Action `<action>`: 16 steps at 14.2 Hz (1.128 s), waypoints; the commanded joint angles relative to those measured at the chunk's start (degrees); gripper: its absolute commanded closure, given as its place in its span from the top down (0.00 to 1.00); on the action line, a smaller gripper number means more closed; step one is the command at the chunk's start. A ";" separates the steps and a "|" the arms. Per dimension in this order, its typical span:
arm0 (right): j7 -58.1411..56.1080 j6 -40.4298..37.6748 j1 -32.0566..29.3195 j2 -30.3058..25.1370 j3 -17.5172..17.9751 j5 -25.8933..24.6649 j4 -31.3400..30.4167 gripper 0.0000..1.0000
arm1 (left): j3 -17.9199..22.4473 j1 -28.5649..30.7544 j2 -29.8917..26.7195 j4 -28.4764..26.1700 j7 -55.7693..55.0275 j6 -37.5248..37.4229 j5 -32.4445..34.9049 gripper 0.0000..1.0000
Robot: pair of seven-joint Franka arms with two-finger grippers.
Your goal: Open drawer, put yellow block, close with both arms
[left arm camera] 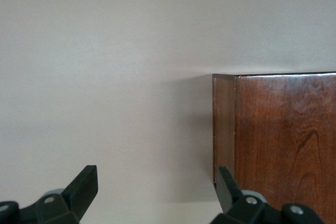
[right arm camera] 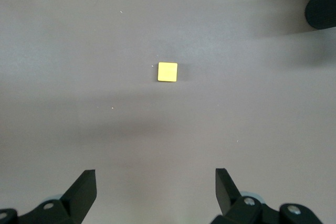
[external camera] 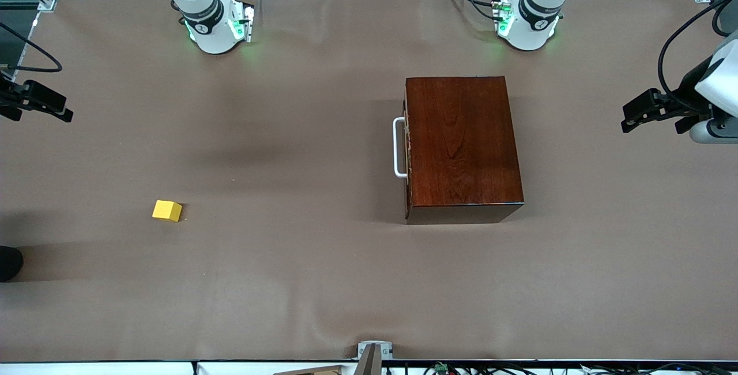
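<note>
Surface: the big flat brown surface (external camera: 288,282) is carrying everything.
Box: the shiny dark red-brown wooden box (external camera: 463,144) is sitting toward the left arm's end of the surface.
Drawer: the drawer is sitting pushed all the way in, so only its white bent bar handle (external camera: 399,147) is sticking out of the box, pointing toward the right arm's end.
Inside the drawer: I cannot tell what is lying in it, because it is shut.
Left claw: the black left claw (left arm camera: 157,192) is hanging past the box at the left arm's end of the surface, with its two fingers standing wide apart and holding nothing.
Right claw: the black right claw (right arm camera: 156,192) is hanging at the right arm's end of the surface, looking down at the block, with its fingers wide apart and holding nothing.
Block: the small bright yellow cube block (external camera: 167,210) is lying on the bare surface, well apart from the box, toward the right arm's end and nearer to the front camera than the handle.
Step now: I think the job is only starting, and opening the drawer is coming first.
Doing it well: one claw should be closing around the middle of the handle and pulling straight out, slowly, while the other claw is holding the box so it is not sliding along.
</note>
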 commanded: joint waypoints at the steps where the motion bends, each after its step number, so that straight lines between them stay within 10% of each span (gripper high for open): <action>1: 0.03 -0.28 -0.76 0.30 0.69 -0.32 0.48 1.00 | -0.34 0.09 -1.23 -1.19 -0.86 0.72 0.85 1.00; 16: 0.03 -0.19 -0.93 0.48 0.60 -0.32 0.48 1.00 | -0.77 -1.23 0.52 -0.75 -1.21 0.72 0.33 1.00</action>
